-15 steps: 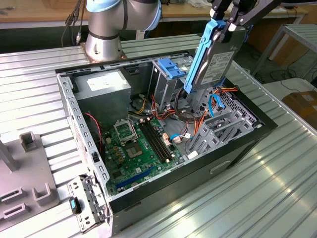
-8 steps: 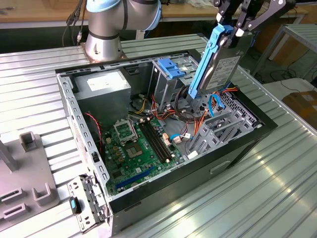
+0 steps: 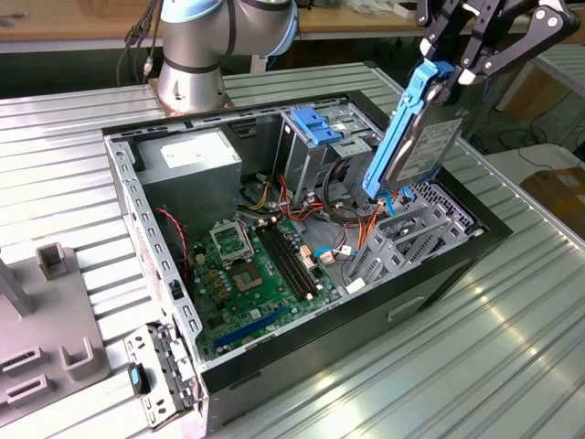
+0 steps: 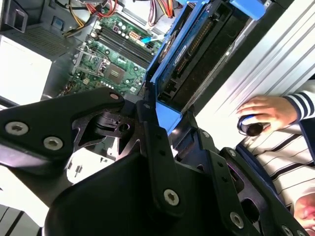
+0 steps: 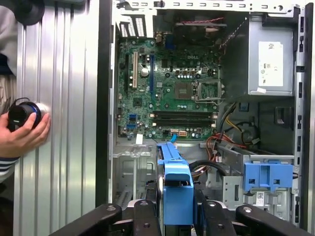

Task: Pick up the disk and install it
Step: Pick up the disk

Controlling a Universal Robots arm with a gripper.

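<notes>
At the black linked-finger tool [image 3: 454,73]: closed tight on the upper end of the flat grey metal disk in its bright blue plastic carrier frame [image 3: 416,142]. Held clear of everything, hanging nearly upright with a slight tilt. Lower end just above the orange and black cables and the grey metal drive bay [image 3: 402,247], at the end of the open black computer case [image 3: 366,343] towards the exterior view's right.

Edge-on in the first wrist view, with the green motherboard [image 5: 167,93] beyond it.

Pickup judged done. Lowering and seating in the bay judged left to do, no part of the frame looking engaged yet.

Further out, case lying on its side on the ribbed metal surface [image 3: 512,366]. On that surface beside the case's long side, a person's hand [image 5: 24,135] around 1 round black-and-blue knob [image 5: 19,114].
</notes>
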